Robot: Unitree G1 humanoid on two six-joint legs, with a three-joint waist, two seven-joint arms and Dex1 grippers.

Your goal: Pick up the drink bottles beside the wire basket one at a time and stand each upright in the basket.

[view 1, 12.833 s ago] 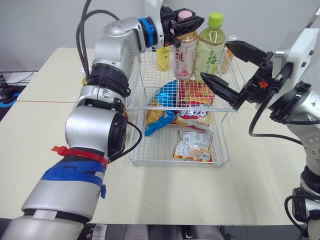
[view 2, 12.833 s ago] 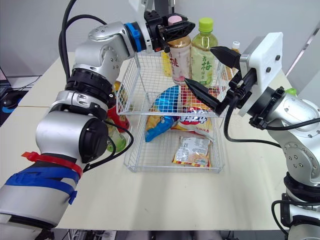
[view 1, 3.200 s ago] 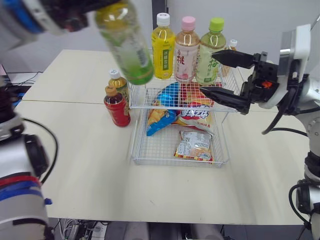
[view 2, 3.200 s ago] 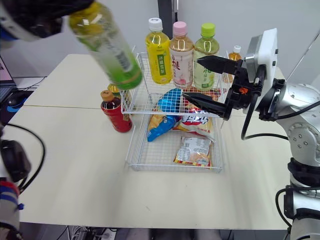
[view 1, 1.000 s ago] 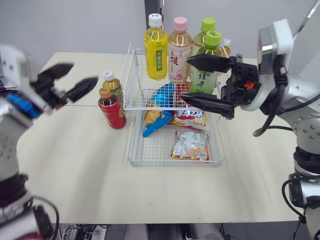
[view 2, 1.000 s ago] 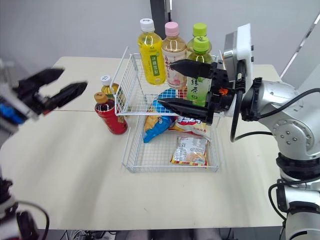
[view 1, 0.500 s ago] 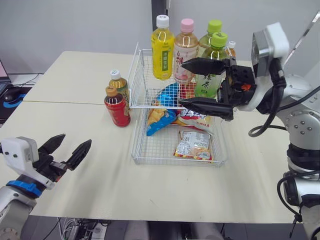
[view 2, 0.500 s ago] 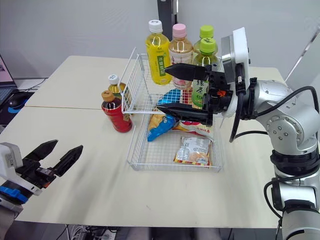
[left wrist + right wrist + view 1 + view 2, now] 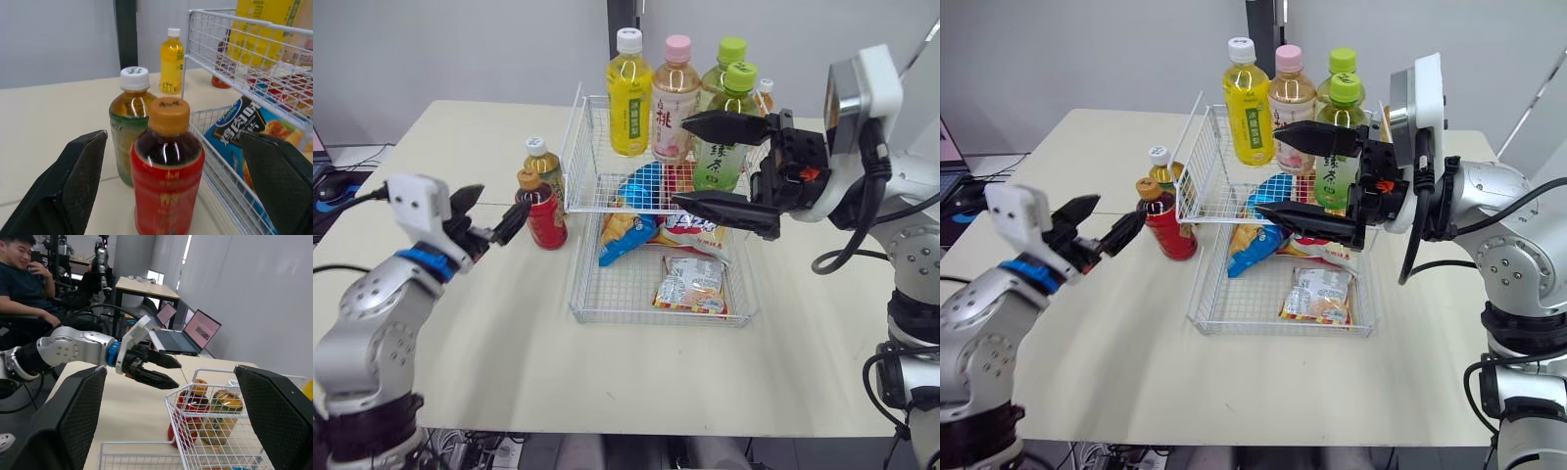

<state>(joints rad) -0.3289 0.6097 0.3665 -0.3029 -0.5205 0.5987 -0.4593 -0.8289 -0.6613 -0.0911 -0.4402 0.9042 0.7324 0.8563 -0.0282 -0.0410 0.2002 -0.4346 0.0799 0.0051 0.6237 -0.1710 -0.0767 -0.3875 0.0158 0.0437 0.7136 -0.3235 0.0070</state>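
A red bottle with an orange cap (image 9: 540, 208) and a green-labelled tea bottle with a white cap (image 9: 540, 163) stand on the table just left of the wire basket (image 9: 579, 137). My left gripper (image 9: 505, 204) is open, level with the red bottle and a little short of it; the red bottle (image 9: 167, 181) stands ahead between its spread fingers (image 9: 73, 181). In the basket's upper tier stand a yellow bottle (image 9: 627, 83), a pink-capped bottle (image 9: 674, 88) and two green bottles (image 9: 724, 137). My right gripper (image 9: 680, 160) hovers open over the basket, in front of the green bottles, holding nothing.
Snack bags (image 9: 690, 284) lie in the basket's lower tier. A small yellow bottle (image 9: 171, 61) stands on the table behind the basket. Bare table (image 9: 489, 323) lies in front of and left of the basket. A seated person (image 9: 22, 279) and laptops (image 9: 198, 330) are beyond the table.
My left arm has come down from the basket's top tier to just left of the red bottle, now open. The right gripper has barely moved.
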